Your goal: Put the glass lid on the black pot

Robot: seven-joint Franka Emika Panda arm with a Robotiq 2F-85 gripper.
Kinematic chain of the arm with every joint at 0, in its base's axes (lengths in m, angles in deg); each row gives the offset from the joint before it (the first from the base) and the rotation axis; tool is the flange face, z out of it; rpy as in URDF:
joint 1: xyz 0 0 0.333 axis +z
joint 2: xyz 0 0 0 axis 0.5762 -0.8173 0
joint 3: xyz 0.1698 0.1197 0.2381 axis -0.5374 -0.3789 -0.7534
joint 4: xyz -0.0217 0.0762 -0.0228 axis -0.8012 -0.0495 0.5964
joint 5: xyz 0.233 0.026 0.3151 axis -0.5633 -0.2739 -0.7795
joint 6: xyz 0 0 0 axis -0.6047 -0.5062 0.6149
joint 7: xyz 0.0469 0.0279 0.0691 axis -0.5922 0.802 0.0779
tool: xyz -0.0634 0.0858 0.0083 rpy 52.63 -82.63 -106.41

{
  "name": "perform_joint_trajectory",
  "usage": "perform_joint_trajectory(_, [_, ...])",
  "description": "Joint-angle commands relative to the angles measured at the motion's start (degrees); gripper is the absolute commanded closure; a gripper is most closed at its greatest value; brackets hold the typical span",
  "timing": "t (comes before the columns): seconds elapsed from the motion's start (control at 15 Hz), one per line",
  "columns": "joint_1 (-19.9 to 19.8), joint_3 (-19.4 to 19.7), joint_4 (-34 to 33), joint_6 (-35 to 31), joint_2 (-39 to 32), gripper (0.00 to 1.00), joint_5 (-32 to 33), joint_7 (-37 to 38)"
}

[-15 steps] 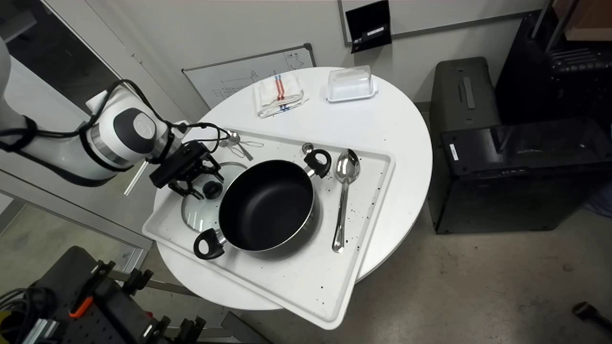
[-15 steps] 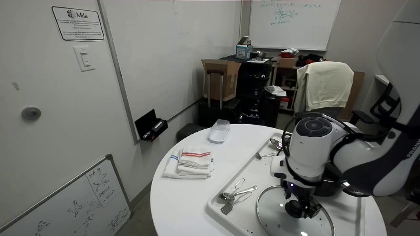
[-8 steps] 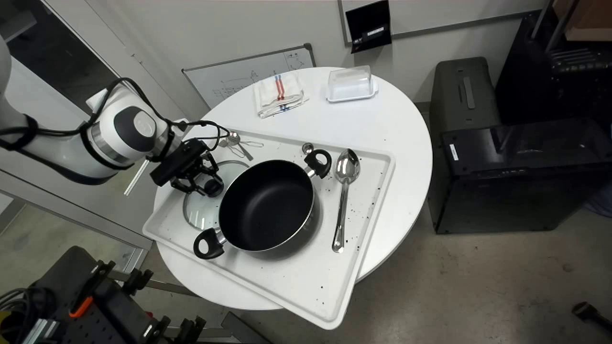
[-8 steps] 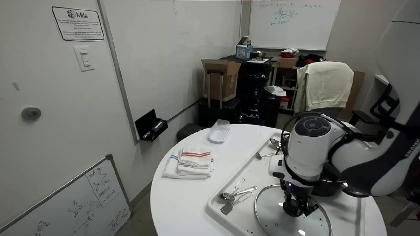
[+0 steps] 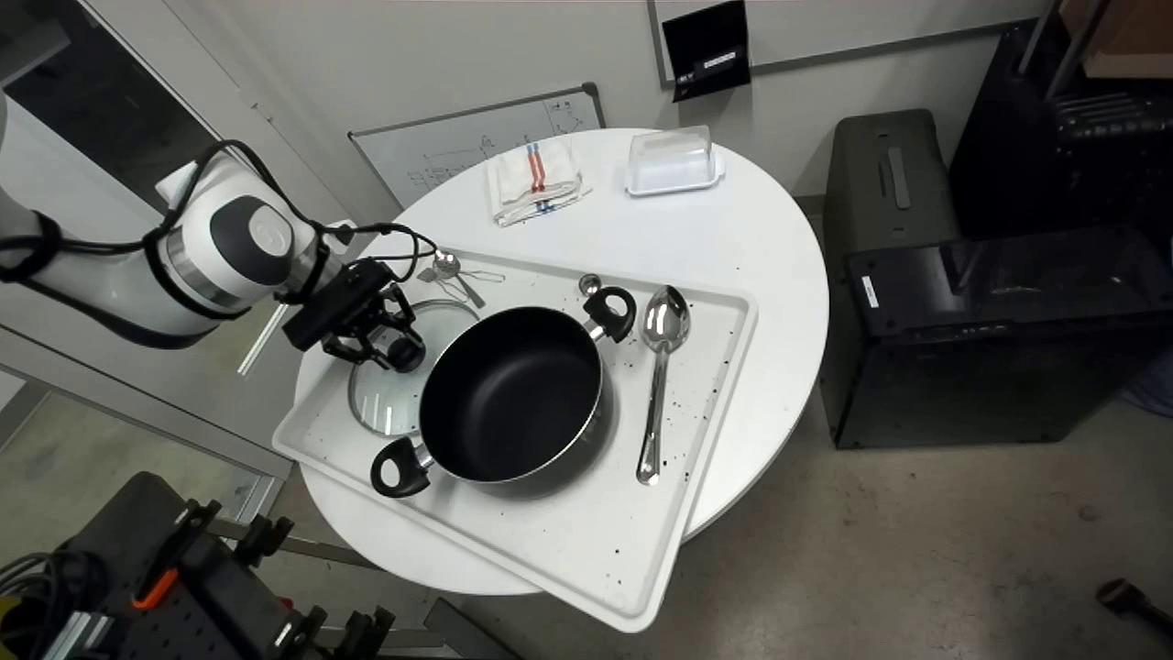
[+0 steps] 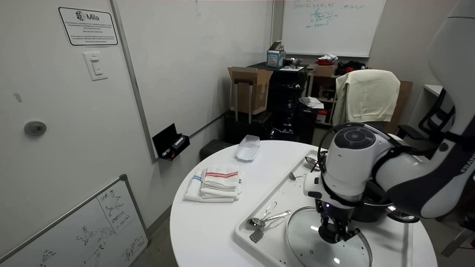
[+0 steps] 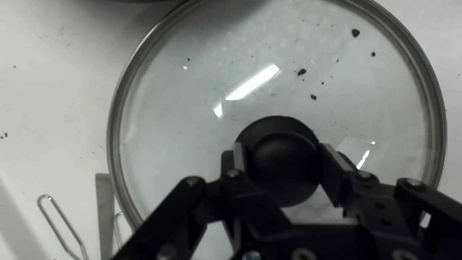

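The hand pinches the black knob of the glass lid beneath it.

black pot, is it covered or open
Open: in an exterior view the black pot shows its dark inside, and the glass lid is beside it, not on top.

Black pot on white tray, glass lid alongside, claw at its knob, metal spoon opposite

We've got black on pot, knob and end effector, a clear, silver-rimmed lid, white tray, white bench, red and blue stripes across white towels!
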Motion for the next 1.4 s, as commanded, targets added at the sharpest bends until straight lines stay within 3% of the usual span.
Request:
perform_joint_trajectory(0.0, [-2.3,-2.1,3.9,0.8,5.9,0.75,0.6,-2.4])
perform_joint_trajectory(0.6, [-6.9,-6.8,8.2,6.2,15.4,0.75,-1.5,-7.1])
perform_joint_trajectory(1.33, [-8.9,-7.4,8.7,13.1,22.5,0.75,-2.4,-7.7])
